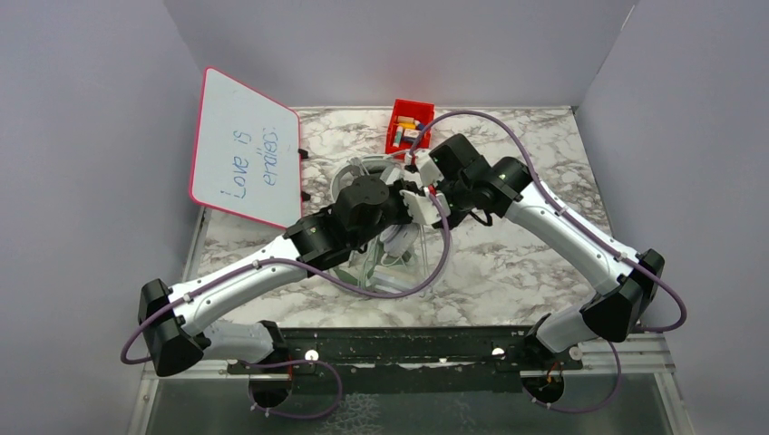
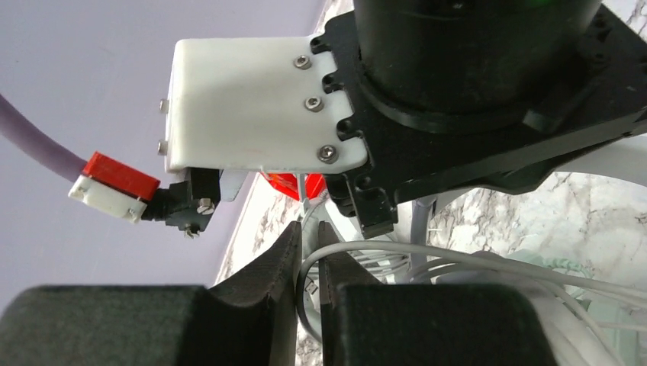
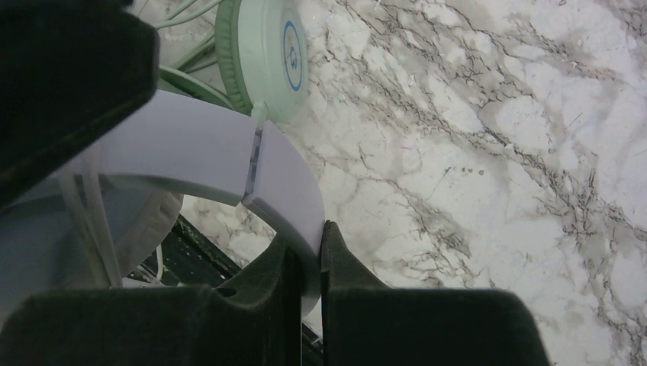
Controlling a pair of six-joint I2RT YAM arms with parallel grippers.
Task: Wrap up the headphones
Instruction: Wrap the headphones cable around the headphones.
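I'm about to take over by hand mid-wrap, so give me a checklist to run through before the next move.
1. Hold of the right gripper on the white headband: ok, clamped.
2. The thin cable passing through the left gripper: ok.
3. That cable actually pinched: cannot tell.
4. Room between the arms: not ok, the right wrist sits close over the left fingers.
5. The purple hose clear of the headphone pile: cannot tell, it loops across it.

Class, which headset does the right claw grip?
The white-banded headset, its headband pinched in the right claw; the mint-green headset lies loose beyond.
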